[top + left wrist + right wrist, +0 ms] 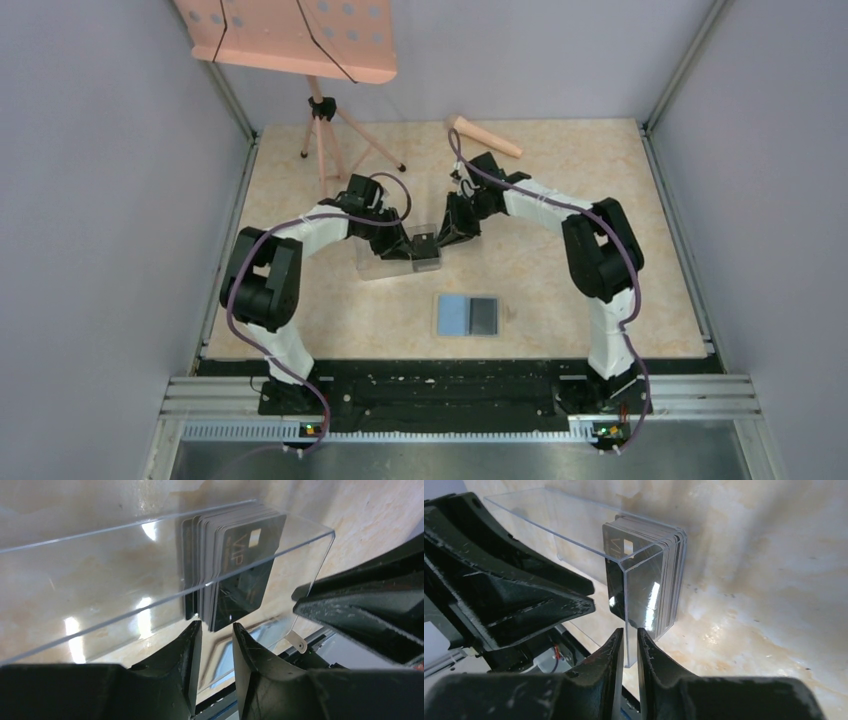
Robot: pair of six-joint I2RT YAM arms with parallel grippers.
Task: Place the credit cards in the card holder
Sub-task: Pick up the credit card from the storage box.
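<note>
Credit cards (235, 555): a stack of dark cards standing on edge at the right end of a long clear box (378, 262) near the middle of the table (600, 180). The box's long axis runs left to right in the top view, parallel to the near edge. The card faces are turned toward the box's long walls, so the stack builds across that axis. The outermost card on the left wrist's side carries pale "VIP" lettering and a small light square.

Card holder (467, 315): lies opened flat, nearer the arm bases than the box and apart from it. Its long axis also runs left to right. The left half is light blue and the right half looks dark; what fills the dark half cannot be told.

Left gripper (216, 640): at the near long wall of the box by the cards. The jaws stand a moderate way apart, and table, a pale blue patch and dark robot parts show between them. The lower corner of the stack appears just above the gap.

Right gripper (630, 642): at the right end of the box, jaws drawn to a narrow slit. The vertical corner edge of the box runs down into that slit. Whether the fingers press on it cannot be told.
</note>
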